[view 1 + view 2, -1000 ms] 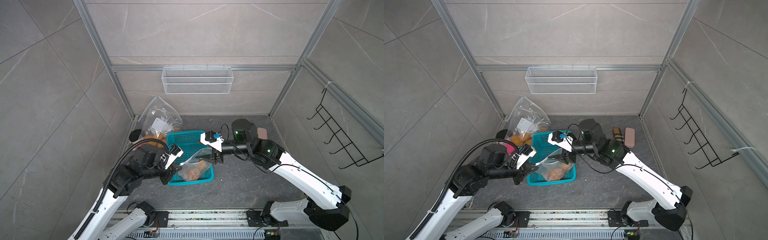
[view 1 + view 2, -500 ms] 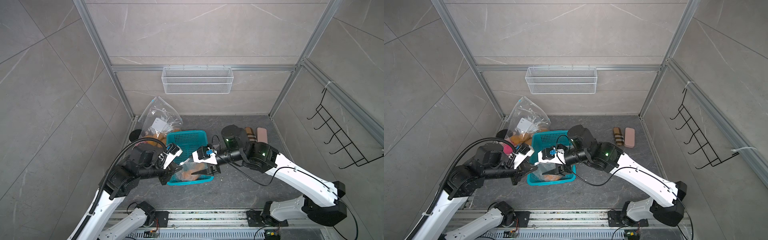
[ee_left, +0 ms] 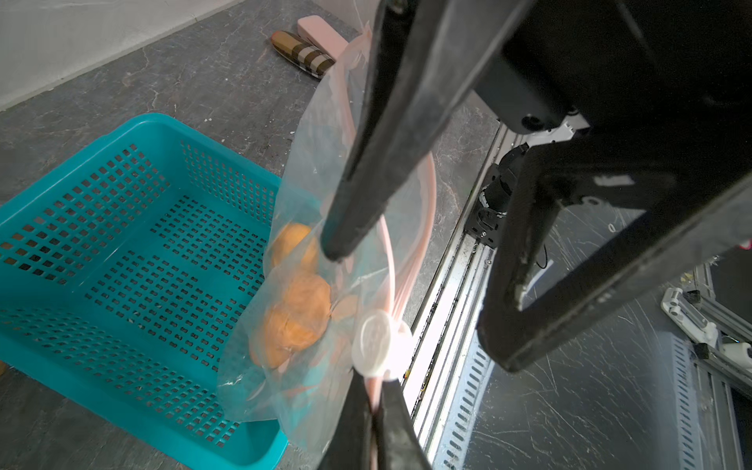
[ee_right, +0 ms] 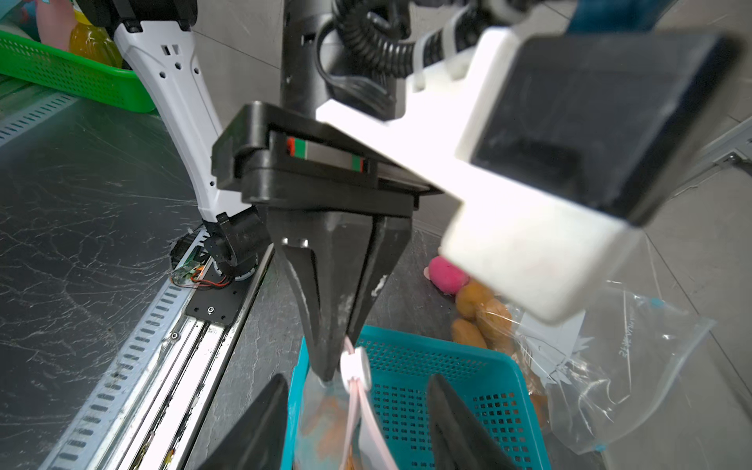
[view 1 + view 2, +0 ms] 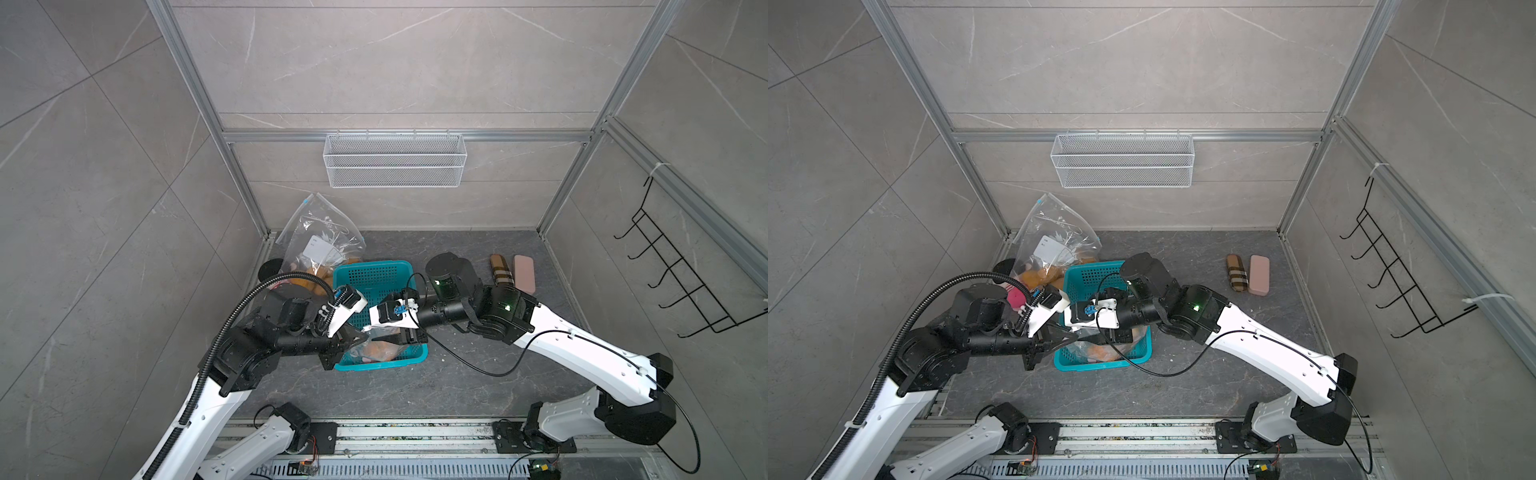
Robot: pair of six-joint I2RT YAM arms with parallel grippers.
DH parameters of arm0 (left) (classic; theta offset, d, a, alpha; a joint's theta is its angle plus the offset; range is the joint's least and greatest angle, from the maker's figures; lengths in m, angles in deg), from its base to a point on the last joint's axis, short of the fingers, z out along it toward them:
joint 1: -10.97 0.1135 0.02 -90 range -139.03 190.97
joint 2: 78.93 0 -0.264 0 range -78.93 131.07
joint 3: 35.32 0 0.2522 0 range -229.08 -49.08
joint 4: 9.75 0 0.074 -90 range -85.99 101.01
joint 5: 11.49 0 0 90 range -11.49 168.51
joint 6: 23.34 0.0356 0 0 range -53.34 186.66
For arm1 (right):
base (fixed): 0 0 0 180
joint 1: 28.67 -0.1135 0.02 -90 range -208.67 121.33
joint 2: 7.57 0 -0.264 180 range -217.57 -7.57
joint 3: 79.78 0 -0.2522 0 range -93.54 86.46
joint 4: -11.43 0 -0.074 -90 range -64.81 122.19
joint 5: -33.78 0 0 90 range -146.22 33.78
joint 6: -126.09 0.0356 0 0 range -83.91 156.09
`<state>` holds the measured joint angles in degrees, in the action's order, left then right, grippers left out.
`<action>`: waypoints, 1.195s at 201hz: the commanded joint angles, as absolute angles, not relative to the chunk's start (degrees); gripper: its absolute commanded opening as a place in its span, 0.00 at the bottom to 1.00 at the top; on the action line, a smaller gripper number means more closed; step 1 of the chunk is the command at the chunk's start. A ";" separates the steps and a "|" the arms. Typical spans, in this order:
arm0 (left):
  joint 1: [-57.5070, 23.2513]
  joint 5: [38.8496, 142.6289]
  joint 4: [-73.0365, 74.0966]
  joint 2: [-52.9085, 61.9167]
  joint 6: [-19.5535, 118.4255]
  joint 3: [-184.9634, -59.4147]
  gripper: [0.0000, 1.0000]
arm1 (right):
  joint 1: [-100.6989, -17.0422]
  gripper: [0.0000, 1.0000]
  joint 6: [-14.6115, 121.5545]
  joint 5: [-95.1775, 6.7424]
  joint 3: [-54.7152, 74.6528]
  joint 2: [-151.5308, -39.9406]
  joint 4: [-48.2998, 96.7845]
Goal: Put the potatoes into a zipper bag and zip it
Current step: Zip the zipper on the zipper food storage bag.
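A clear zipper bag (image 3: 313, 211) with a pink zip strip hangs into the teal basket (image 3: 122, 228), with orange-tan potatoes (image 3: 299, 313) inside it. My left gripper (image 3: 376, 411) is shut on the end of the strip, just behind the white slider (image 3: 372, 346). My right gripper (image 4: 358, 380) is open, its fingers (image 4: 260, 427) standing either side of the strip and slider without touching them. In both top views the two grippers meet over the basket's near left corner (image 5: 365, 338) (image 5: 1079, 338). More potatoes (image 4: 472, 299) lie beyond the basket.
A second clear bag (image 5: 320, 237) holding potatoes leans in the back left corner beside a pink plush (image 5: 1016, 297). A plaid case (image 5: 498, 268) and a pink case (image 5: 523, 272) lie at the back right. A wire shelf (image 5: 395, 160) hangs on the rear wall, a hook rack (image 5: 681, 282) on the right wall.
My right gripper has swung left and down to the left gripper and its jaws have narrowed. The bag still hangs into the basket. The left gripper has kept its hold.
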<state>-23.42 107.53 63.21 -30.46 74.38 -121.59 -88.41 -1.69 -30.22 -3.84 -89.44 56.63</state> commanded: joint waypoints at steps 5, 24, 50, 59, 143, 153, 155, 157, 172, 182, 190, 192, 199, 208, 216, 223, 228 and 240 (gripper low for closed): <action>-23.28 110.41 63.16 -30.28 73.92 -123.88 0.00 | -89.18 0.48 -4.05 -31.52 -3.16 -90.21 55.61; -23.27 110.39 63.35 -30.19 73.99 -123.96 0.00 | -89.57 0.37 -5.85 -31.34 -3.69 -91.02 57.80; -23.29 110.41 63.58 -30.17 73.95 -123.98 0.00 | -89.74 0.34 -6.58 -31.83 -2.94 -91.29 57.51; -23.27 110.41 63.54 -30.14 73.97 -124.12 0.00 | -89.82 0.34 -6.78 -32.02 -2.52 -91.37 57.19; -23.31 111.92 64.09 -29.43 74.10 -124.23 0.00 | -90.29 0.24 -8.47 -33.72 -2.38 -92.21 58.10; -23.26 112.42 64.05 -29.52 74.16 -124.14 0.00 | -90.28 0.20 -8.47 -33.72 -2.42 -92.13 58.15; -23.29 112.43 64.04 -29.55 74.09 -124.08 0.00 | -90.37 0.19 -8.47 -33.72 -2.47 -92.12 58.15; -23.24 112.48 64.04 -29.58 74.16 -124.06 0.00 | -90.37 0.18 -8.47 -33.72 -2.48 -92.19 58.20; -23.27 112.37 64.17 -29.68 74.21 -123.97 0.00 | -90.37 0.12 -8.56 -33.48 -2.51 -92.12 58.54; -23.30 112.31 64.23 -29.62 74.01 -123.97 0.00 | -90.37 0.09 -8.65 -33.36 -2.64 -92.09 58.77; -23.26 112.22 64.02 -29.77 73.66 -123.97 0.00 | -90.39 0.07 -8.65 -33.32 -2.66 -92.05 58.85; -23.27 112.23 63.93 -29.83 73.51 -123.95 0.00 | -90.37 0.07 -8.65 -33.29 -2.70 -92.10 58.86; -23.32 111.82 63.50 -30.15 72.91 -123.84 0.05 | -90.38 0.07 -8.65 -33.30 -2.67 -92.04 58.86; -23.27 111.14 63.00 -30.84 72.08 -123.35 0.36 | -90.37 0.06 -8.56 -33.36 -2.66 -92.02 58.78; -23.23 110.84 62.45 -31.61 71.41 -122.53 0.51 | -90.38 0.05 -8.24 -33.53 -2.59 -91.95 58.64; -23.26 110.76 62.59 -32.34 71.40 -121.49 0.61 | -90.39 0.05 -7.94 -33.67 -2.64 -91.94 58.38; -23.30 110.53 62.86 -32.90 71.51 -120.67 0.66 | -90.37 0.05 -7.64 -33.72 -2.61 -91.94 58.12; -23.30 109.72 63.65 -34.77 72.62 -118.28 0.74 | -90.38 0.05 -6.97 -33.72 -2.30 -91.77 57.37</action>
<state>-23.38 109.67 63.76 -31.42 72.77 -120.96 -90.05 -8.58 -33.58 -2.99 -91.60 57.57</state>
